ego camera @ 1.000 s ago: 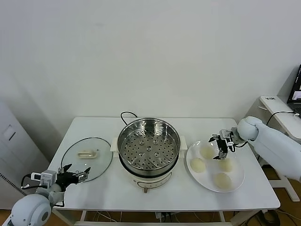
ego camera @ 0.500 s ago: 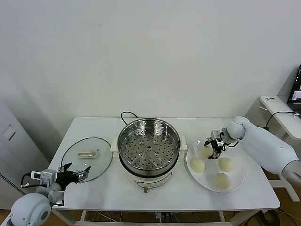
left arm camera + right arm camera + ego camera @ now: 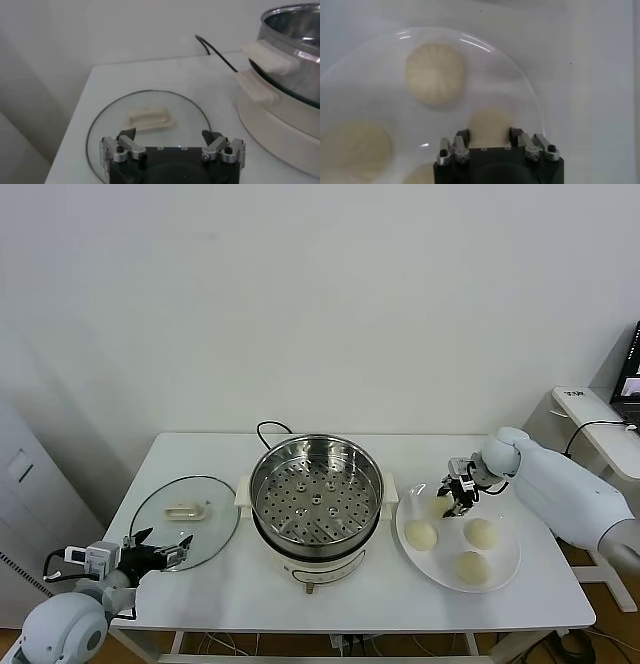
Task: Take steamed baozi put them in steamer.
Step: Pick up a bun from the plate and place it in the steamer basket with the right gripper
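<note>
Right claw (image 3: 447, 496): over the far left part of the white plate (image 3: 505, 566), fingers (image 3: 462, 138) clamped on one steamed baozi (image 3: 490, 126); in the right wrist view the bun sits squeezed between the two fingertips.
Held baozi: in the right claw, at or just above the plate; whether it touches the plate cannot be told.
Other steamed baozi: three lie loose on the plate near the right claw, one (image 3: 421, 534) just in front of it and toward the steamer, one (image 3: 481, 531) on its outer side, one (image 3: 471, 567) farther toward the front edge of the surface.
Steamer (image 3: 316, 496): on the right claw's left, just beside the plate, perforated tray bare, black cord (image 3: 268, 427) trailing behind it.
Left claw (image 3: 156, 553): parked low at the front left corner of the surface (image 3: 220, 594), fingers (image 3: 126, 145) spread apart, gripping nothing.
Glass lid (image 3: 186, 521): flat on the surface just ahead of the left claw, cream handle (image 3: 149, 117) facing up; the claw's tips hang over its near rim.
Steamer from the left claw: beyond the lid, off to the claw's right.
</note>
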`<move>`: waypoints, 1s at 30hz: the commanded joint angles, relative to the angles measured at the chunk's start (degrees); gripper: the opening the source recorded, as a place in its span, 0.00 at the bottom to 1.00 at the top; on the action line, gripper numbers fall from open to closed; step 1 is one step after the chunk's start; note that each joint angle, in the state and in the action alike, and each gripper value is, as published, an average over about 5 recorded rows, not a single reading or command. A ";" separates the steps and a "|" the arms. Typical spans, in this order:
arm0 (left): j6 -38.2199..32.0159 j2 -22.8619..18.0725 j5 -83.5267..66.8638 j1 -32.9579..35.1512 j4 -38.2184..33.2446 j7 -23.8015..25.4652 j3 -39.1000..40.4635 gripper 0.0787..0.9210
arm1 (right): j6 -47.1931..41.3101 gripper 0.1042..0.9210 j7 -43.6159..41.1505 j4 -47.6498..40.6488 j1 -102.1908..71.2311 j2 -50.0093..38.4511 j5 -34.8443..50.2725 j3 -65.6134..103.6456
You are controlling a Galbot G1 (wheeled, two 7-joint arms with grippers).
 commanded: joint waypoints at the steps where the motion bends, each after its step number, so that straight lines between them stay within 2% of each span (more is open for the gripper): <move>1: -0.05 0.05 -0.03 0.10 0.04 0.05 0.07 0.88 | 0.83 0.43 -0.30 11.78 15.38 -6.58 8.65 -11.98; 7: -0.27 0.80 -0.65 0.30 -0.30 0.13 0.04 0.88 | 9.46 0.42 -1.46 16.88 28.53 -5.53 12.33 -18.00; 16: -0.17 1.10 -0.72 0.33 -0.53 0.11 0.63 0.88 | 24.54 0.43 -1.10 14.64 34.50 6.58 12.69 -20.02; 25: -0.15 1.63 -0.71 0.07 -0.51 0.13 0.97 0.88 | 39.55 0.44 0.22 9.82 31.82 18.72 6.07 -18.64; 30: -0.17 1.80 -0.71 0.05 -0.31 0.13 1.02 0.88 | 44.97 0.44 0.83 8.27 28.01 22.62 -1.33 -16.29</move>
